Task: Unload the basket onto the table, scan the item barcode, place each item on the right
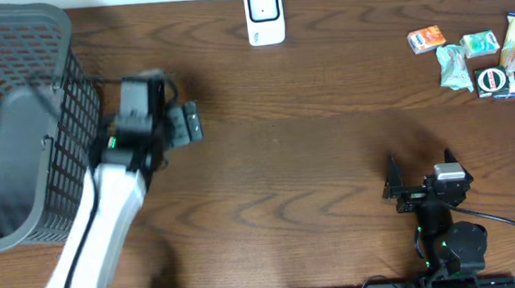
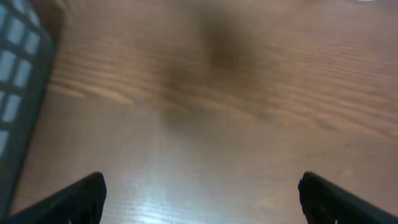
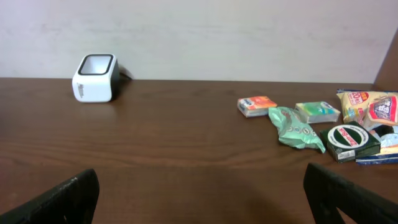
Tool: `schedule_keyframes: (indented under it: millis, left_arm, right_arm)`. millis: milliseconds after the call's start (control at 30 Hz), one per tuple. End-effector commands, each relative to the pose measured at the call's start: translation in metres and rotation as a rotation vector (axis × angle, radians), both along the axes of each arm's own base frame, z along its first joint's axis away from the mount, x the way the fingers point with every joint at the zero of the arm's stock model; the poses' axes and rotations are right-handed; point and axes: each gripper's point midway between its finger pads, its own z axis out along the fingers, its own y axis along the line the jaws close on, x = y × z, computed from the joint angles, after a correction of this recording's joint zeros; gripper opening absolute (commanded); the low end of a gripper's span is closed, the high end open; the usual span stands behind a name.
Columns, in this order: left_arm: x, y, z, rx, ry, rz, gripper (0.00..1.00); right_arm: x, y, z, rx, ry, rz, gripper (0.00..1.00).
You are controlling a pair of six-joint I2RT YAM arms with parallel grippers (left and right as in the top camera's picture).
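My left gripper [image 1: 188,124] hangs just beside the grey basket [image 1: 17,135], jaws wide and, as far as the blurred wrist view tells, empty. The scanner [image 1: 264,15] stands at the far edge. My right gripper [image 1: 393,181] gapes empty too, well apart from the snack packets [image 1: 454,66] at far right.

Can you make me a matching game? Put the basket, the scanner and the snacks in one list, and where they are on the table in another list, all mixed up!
Things:
1. grey mesh basket
2. white barcode scanner
3. snack packets

Places, seen from overhead:
A. far edge, in the middle
B. far right corner
C. left end of the table

Pairs: 1-C, 2-A, 3-B
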Motion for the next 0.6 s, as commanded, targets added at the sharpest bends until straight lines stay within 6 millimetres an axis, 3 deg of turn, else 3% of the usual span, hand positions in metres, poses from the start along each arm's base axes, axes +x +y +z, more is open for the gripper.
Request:
schedule_keyframes:
  millis: [0,167,300,567]
  left_arm:
    - [-0.032,0.006,-0.017,0.025,-0.029,-0.041,0.98]
    - [-0.071,0.014,-0.033,0.037,-0.112,-0.070,0.98]
    - [-0.095,0.019,-0.034,0.020,-0.231,-0.063,0.97]
    - [-0.124,0.024,-0.027,-0.018,-0.482,-0.055,0.98]
  right_arm:
    - [0.000,-0.001,0.000,0.014,0.000,-0.004,0.99]
    - [0.000,-0.001,0.000,0.014,0.000,-0.004,0.99]
    - [0.000,-0.001,0.000,0.014,0.000,-0.005,0.99]
    - [0.000,-0.001,0.000,0.014,0.000,-0.005,0.99]
